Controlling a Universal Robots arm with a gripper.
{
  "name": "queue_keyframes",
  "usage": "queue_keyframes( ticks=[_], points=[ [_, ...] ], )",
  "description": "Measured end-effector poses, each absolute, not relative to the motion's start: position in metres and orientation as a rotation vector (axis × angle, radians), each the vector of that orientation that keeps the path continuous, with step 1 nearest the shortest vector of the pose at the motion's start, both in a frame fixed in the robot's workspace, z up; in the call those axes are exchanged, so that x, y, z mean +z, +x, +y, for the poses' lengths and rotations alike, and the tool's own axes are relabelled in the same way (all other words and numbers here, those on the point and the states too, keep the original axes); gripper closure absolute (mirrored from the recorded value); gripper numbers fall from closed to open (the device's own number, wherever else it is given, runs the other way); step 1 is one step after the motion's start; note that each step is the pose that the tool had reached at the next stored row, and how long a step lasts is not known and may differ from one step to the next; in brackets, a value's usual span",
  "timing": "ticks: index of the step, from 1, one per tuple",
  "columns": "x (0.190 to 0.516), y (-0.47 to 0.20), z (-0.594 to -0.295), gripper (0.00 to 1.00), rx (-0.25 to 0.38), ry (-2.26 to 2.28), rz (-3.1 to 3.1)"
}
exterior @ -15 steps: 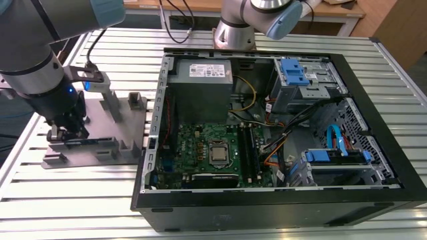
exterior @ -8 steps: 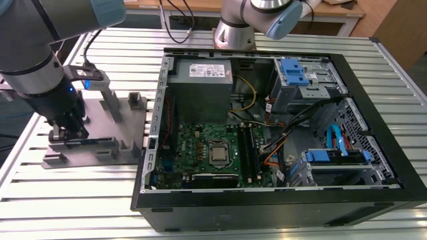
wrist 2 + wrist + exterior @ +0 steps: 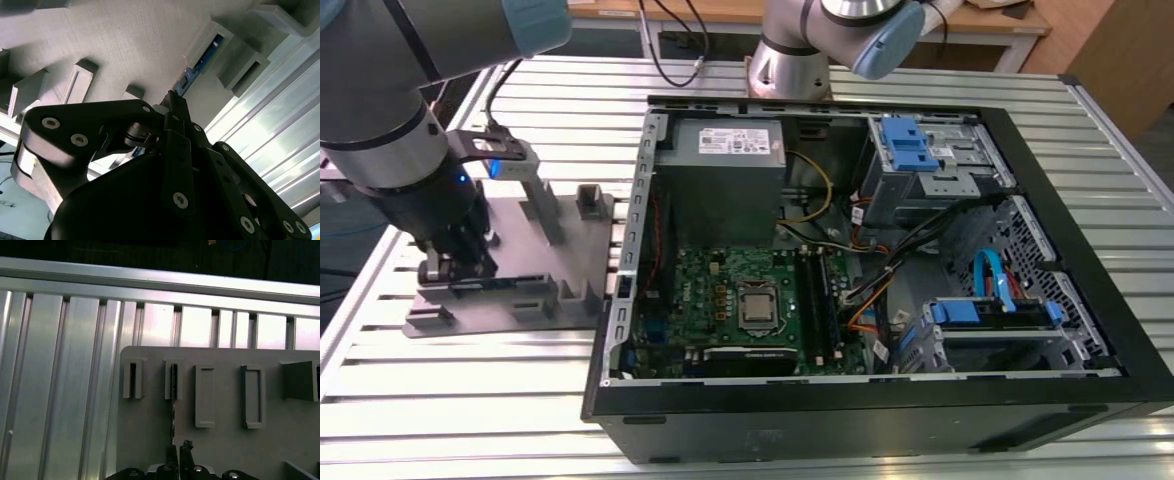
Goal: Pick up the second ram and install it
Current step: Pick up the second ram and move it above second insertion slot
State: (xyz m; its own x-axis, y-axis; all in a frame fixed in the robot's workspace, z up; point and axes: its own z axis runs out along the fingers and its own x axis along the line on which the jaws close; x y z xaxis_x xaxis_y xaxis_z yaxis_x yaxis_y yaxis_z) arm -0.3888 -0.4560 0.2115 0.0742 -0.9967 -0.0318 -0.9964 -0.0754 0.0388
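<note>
At the exterior view's left, we see the gripper (image 3: 454, 268) low over the grey tray (image 3: 520, 310), which lies on the slatted metal table (image 3: 454, 420). The second ram (image 3: 173, 390) stands on its edge in a slot of this tray. In both wrist views the fingers (image 3: 172, 456) are drawn close together and pinch the near end of the stick. To the exterior view's right the open computer case (image 3: 1067, 140) lies on its side, with the green motherboard (image 3: 720, 290) inside.
</note>
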Motion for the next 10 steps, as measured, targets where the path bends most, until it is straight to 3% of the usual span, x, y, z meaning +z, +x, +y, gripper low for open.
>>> queue_keyframes(
  ticks=[4,10],
  points=[
    [0.2115,-0.3888,-0.4560,0.73,-0.078,2.298,-2.131],
    [0.2031,-0.3888,-0.4561,0.73,-0.078,2.298,-2.131]
  ],
)
